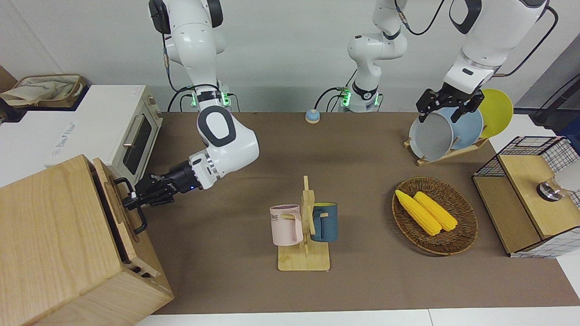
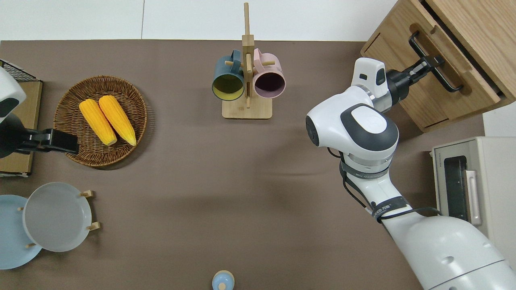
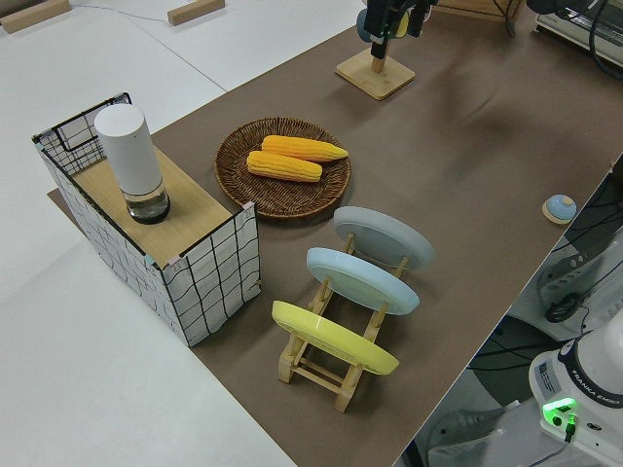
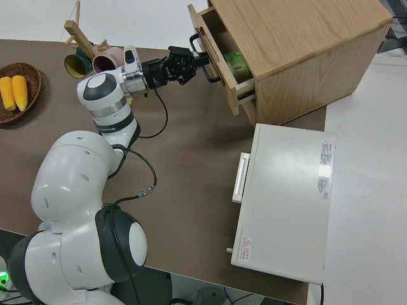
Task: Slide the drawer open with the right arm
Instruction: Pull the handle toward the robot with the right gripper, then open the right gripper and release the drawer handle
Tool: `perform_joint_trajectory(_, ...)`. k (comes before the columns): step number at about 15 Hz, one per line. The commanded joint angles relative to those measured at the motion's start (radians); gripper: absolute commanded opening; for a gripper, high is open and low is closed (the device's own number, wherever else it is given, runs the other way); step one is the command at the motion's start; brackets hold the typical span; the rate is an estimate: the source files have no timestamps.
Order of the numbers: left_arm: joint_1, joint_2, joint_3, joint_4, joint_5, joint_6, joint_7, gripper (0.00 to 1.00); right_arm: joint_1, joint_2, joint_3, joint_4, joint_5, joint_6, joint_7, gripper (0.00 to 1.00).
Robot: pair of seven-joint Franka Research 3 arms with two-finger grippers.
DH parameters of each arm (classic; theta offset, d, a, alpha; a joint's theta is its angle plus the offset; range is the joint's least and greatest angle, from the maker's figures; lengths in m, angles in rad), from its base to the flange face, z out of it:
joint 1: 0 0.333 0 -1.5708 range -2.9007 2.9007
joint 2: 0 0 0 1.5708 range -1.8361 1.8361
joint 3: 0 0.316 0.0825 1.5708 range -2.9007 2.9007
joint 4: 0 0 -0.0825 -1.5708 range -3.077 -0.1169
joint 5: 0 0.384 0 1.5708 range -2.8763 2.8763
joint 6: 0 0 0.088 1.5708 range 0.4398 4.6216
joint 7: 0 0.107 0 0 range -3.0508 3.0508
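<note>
The drawer (image 1: 118, 209) of the pale wooden cabinet (image 1: 54, 235) stands at the right arm's end of the table, pulled partly out. In the right side view a green item shows inside the drawer (image 4: 230, 95). Its black U-shaped handle (image 2: 451, 82) faces the table's middle. My right gripper (image 1: 131, 198) reaches sideways to that handle (image 4: 206, 60) and is shut on its bar, as the overhead view shows at the right gripper (image 2: 433, 62). The left arm is parked, and the left gripper (image 1: 440, 113) has its fingers apart.
A white toaster oven (image 1: 131, 131) sits beside the cabinet, nearer to the robots. A mug rack (image 1: 304, 226) with a pink and a blue mug stands mid-table. A wicker basket (image 1: 435, 244) with two corn cobs, a plate rack (image 1: 448, 131) and a wire-mesh box (image 1: 530, 199) fill the left arm's end.
</note>
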Motion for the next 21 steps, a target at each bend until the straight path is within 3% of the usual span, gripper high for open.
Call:
perform_joint_trajectory(1, 0.005, 0.011, -0.007, 0.026, 0.017, -0.020, 0.010, 0.99, 0.054, -0.001, 0.025, -0.003, 0.026, -0.075, -0.044, 0.000)
perform_joint_trajectory(11, 0.005, 0.011, -0.007, 0.026, 0.017, -0.020, 0.010, 0.99, 0.197, -0.001, 0.033, 0.005, 0.084, -0.239, -0.044, 0.000)
perform_joint_trajectory(16, 0.005, 0.011, -0.007, 0.024, 0.017, -0.020, 0.010, 0.99, 0.263, -0.001, 0.033, 0.014, 0.118, -0.276, -0.043, 0.000)
perform_joint_trajectory(21, 0.005, 0.011, -0.007, 0.024, 0.017, -0.020, 0.010, 0.99, 0.288, -0.001, 0.033, 0.014, 0.151, -0.304, -0.037, 0.000)
